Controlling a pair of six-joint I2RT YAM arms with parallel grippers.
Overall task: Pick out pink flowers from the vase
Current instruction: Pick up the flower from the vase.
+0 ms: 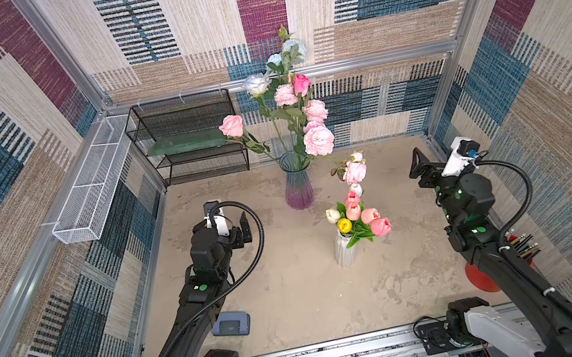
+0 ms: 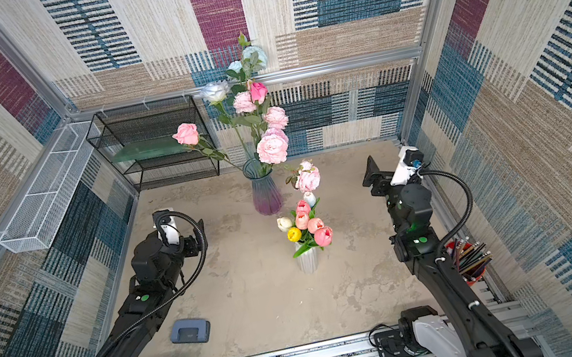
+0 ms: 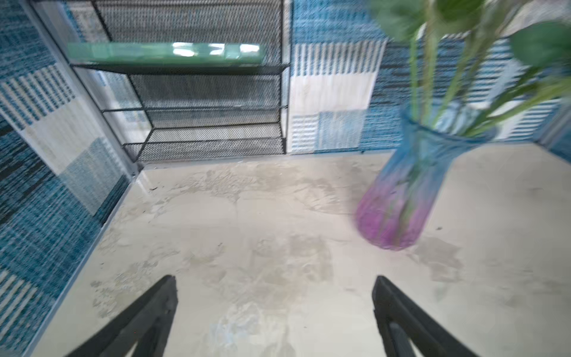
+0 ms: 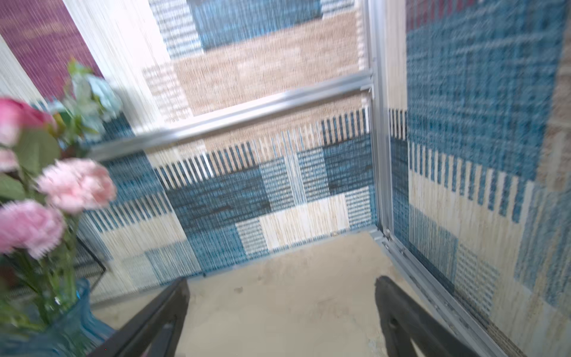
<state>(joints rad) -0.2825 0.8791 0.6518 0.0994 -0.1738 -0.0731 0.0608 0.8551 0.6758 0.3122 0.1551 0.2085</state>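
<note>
A tall blue-to-purple glass vase (image 1: 297, 181) (image 2: 265, 188) stands at the back of the table. It holds pink flowers (image 1: 318, 140) (image 2: 272, 149) on long green stems, among pale blue and white roses (image 1: 256, 84). In front of it, a white ribbed vase (image 1: 345, 252) holds pink tulips (image 1: 380, 226) with a yellow and a white one. My left gripper (image 1: 236, 232) (image 3: 274, 281) hovers open and empty, left of the glass vase (image 3: 411, 185). My right gripper (image 1: 424, 171) (image 4: 282, 281) is open and empty near the back right corner, with the pink flowers (image 4: 75, 184) off to its side.
A black mesh shelf (image 1: 189, 137) holding a green slab stands at the back left. A white mesh basket (image 1: 91, 186) hangs on the left wall. A small grey-blue device (image 1: 231, 324) lies front left, and a red cup of pencils (image 2: 469, 258) sits front right.
</note>
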